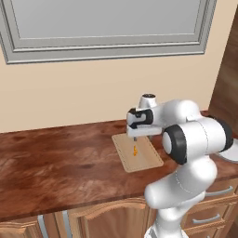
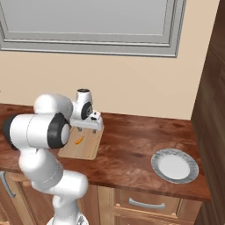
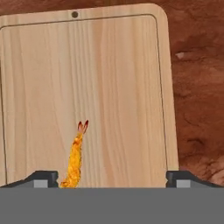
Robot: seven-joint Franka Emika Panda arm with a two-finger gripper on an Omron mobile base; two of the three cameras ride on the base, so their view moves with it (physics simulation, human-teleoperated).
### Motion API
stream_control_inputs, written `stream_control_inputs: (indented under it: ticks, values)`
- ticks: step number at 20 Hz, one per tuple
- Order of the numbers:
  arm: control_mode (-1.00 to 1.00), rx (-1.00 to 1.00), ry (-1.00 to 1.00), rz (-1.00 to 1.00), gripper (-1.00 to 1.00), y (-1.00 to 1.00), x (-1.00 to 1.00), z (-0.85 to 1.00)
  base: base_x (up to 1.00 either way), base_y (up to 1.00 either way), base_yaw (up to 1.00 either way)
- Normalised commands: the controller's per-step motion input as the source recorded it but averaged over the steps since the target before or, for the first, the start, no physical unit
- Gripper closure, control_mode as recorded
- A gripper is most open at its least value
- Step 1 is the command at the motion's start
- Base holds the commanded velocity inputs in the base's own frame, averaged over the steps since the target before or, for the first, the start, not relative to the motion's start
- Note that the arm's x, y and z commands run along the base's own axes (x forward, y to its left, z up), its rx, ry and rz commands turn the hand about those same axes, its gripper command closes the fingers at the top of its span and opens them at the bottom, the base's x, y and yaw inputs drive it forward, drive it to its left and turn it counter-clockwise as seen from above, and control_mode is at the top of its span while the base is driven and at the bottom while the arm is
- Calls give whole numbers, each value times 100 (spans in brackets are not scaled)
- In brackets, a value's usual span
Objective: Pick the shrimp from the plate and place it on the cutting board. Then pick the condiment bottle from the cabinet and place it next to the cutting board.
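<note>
Tool [image 3: 112,177] fingers stand wide apart, gripping nothing, and we see the shrimp [image 3: 75,158] lying flat on the cutting board [image 3: 87,96] just below, close to one fingertip. We see the arm bent over the counter [image 1: 56,158], hand pointing straight down above the board, with the plate [image 2: 175,165] well off to its right.

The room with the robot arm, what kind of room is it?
Most likely a kitchen. There's a long wooden counter with drawers underneath, a cutting board with a shrimp lying on it, and a plate nearby.
</note>
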Motion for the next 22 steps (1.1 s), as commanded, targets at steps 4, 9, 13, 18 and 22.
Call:
stream_control_inputs:
  ticks: [4,9,13,18,22]
  values:
    - [-100,0,-10,9,-100,0,-12,42,0,0,0]
    - [-100,0,-14,11,-100,0,-21,41,0,0,0]
    - [-100,0,-17,13,-100,0,-30,51,0,0,0]
    - [-100,0,-18,12,-100,-1,-35,52,0,0,0]
    - [-100,0,-18,11,-100,-3,-39,48,0,0,0]
